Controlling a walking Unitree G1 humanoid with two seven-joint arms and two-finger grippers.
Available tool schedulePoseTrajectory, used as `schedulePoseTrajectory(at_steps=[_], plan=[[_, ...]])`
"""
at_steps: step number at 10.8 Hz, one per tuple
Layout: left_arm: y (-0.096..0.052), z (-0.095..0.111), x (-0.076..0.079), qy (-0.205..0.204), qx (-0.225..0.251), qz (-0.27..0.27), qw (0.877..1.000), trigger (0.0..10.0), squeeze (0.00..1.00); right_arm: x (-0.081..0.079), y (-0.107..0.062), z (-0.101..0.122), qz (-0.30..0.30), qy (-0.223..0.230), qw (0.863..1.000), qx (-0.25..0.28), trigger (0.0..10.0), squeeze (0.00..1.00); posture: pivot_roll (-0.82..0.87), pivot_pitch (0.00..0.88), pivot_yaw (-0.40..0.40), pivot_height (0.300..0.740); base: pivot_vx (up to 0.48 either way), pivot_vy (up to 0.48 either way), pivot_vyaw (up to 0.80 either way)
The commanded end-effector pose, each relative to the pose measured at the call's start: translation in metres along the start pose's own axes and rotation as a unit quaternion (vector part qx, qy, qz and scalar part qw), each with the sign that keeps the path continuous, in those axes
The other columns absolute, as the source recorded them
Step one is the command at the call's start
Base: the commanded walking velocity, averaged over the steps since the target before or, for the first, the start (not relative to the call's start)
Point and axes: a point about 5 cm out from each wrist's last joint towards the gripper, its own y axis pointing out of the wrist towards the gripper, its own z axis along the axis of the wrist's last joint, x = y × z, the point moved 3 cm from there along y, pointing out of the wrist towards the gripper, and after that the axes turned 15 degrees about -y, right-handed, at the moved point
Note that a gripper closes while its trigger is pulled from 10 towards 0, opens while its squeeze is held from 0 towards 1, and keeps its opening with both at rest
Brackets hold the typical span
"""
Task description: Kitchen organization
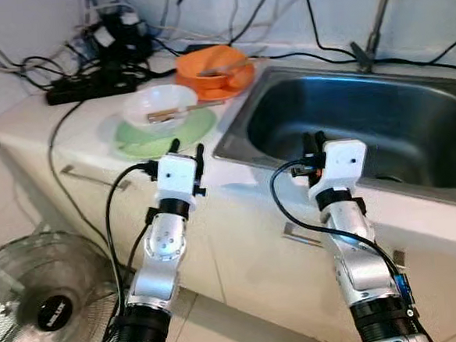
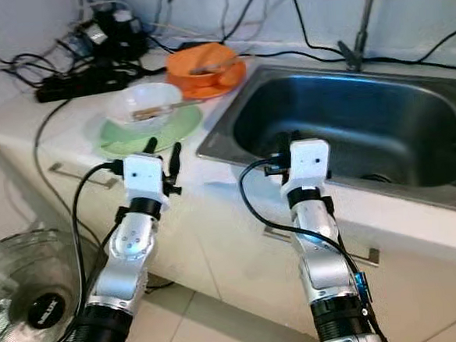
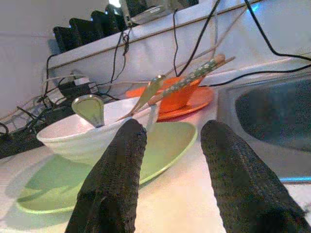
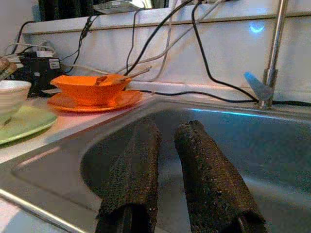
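A white bowl [image 1: 159, 105] with a spoon [image 3: 90, 109] and other utensils in it sits on a green plate [image 1: 197, 126] on the white counter. Behind it, an orange bowl [image 1: 213, 66] holding utensils rests on an orange plate [image 1: 241, 80]. My left gripper [image 1: 186, 149] hovers open at the counter's front edge, just short of the green plate, with nothing between its fingers. My right gripper [image 1: 314, 143] is at the steel sink's [image 1: 365, 122] front rim, pointing into the basin. Its fingers are close together and hold nothing.
A faucet [image 1: 374, 20] stands behind the sink. A black power strip [image 1: 89, 87] and tangled cables crowd the counter's back left, and one cable hangs over the front edge. A fan [image 1: 42, 309] lies on the floor at lower left, beside the cabinet front.
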Motion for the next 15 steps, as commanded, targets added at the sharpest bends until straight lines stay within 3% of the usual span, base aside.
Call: schedulePoseTrajectory(at_steps=[1, 3, 10, 15], plan=[[0.0002, 0.0004, -0.0001, 0.000, 0.000, 0.002, 1.000, 10.0, 0.00, 0.0005, 0.0005, 0.0001, -0.001, 0.005, 1.000, -0.002, 10.0, 0.00, 0.04, 0.000, 0.077, 0.740, 0.000, 0.000, 0.00], [0.0010, -0.0007, -0.0011, 0.001, -0.004, 0.006, 1.000, 10.0, 0.00, 0.0001, 0.0005, -0.0004, 0.000, 0.006, 1.000, -0.004, 10.0, 0.00, 0.04, 0.000, 0.077, 0.740, 0.000, 0.000, 0.00], [0.0013, -0.0011, -0.0024, 0.002, -0.005, 0.012, 1.000, 10.0, 0.00, -0.0019, 0.0009, -0.0004, 0.003, 0.009, 1.000, -0.006, 10.0, 0.00, 0.04, 0.000, 0.077, 0.740, 0.332, 0.000, 0.00], [0.0007, -0.0004, 0.0027, 0.002, -0.001, -0.003, 1.000, 10.0, 0.00, -0.0029, -0.0003, -0.0006, 0.005, 0.008, 1.000, -0.006, 10.0, 0.00, 0.04, 0.000, 0.080, 0.740, 0.000, 0.000, 0.00]])
